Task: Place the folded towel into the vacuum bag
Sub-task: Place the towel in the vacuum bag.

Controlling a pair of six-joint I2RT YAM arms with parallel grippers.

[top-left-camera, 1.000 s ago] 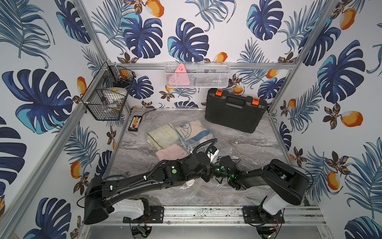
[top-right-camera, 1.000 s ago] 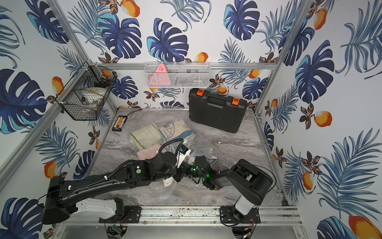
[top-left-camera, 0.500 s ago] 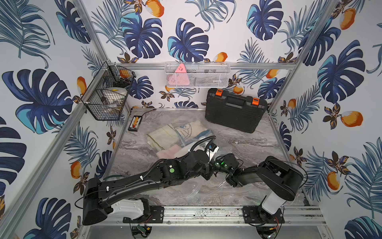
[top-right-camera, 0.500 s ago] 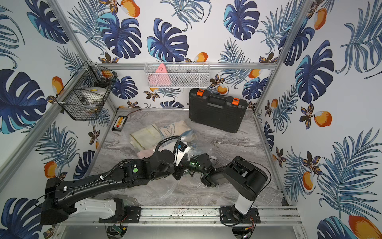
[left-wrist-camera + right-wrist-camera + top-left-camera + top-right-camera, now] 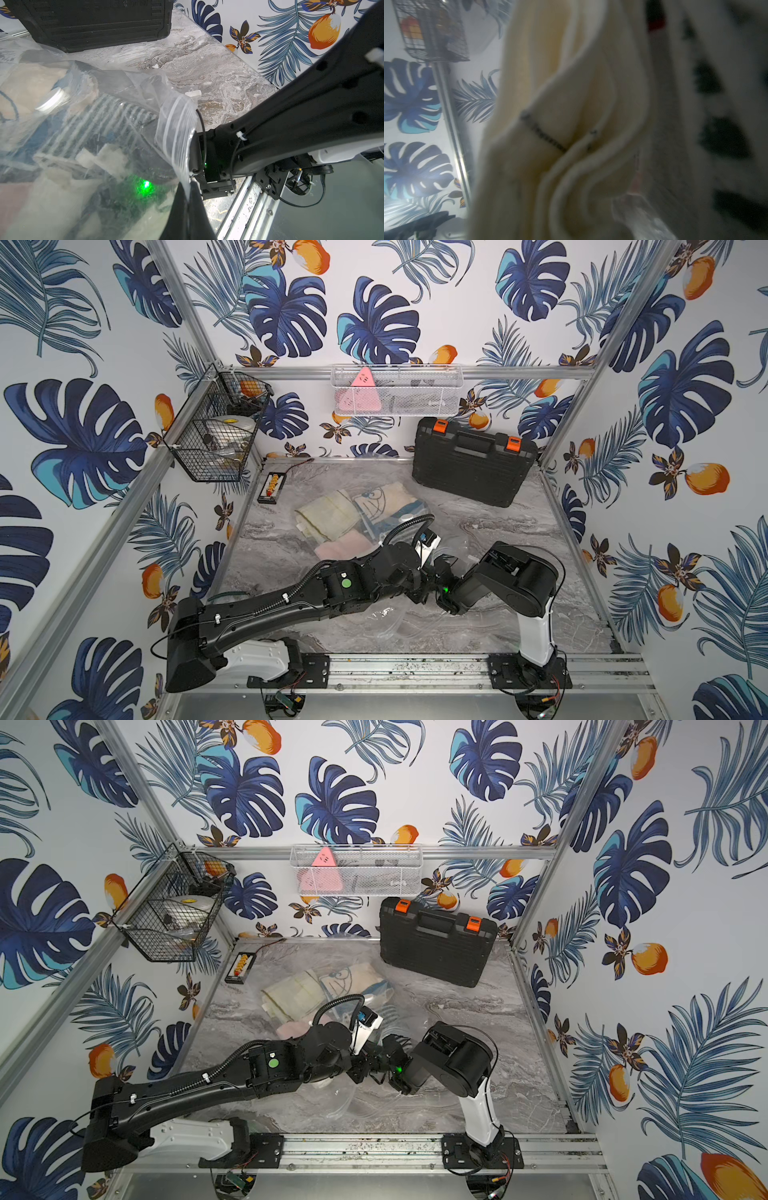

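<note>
Clear crinkly plastic vacuum bag, zip-strip edge clamped between fingers of left gripper, right gripper inside bag mouth, cream folded towel close before it, its finger state cannot be told

This is a robot test cell in a lab. A marble-print tabletop is boxed in by aluminium frame posts and 3 panels of leaf-and-fruit wallpaper, and the left arm and the right arm are mounted on a slotted metal rail at 6 o'clock. Props hang or sit around the edges as on a workshop rig: a black wire basket at 10 o'clock, a white mesh tray at 12 o'clock and a black tool case at 1 o'clock.
</note>
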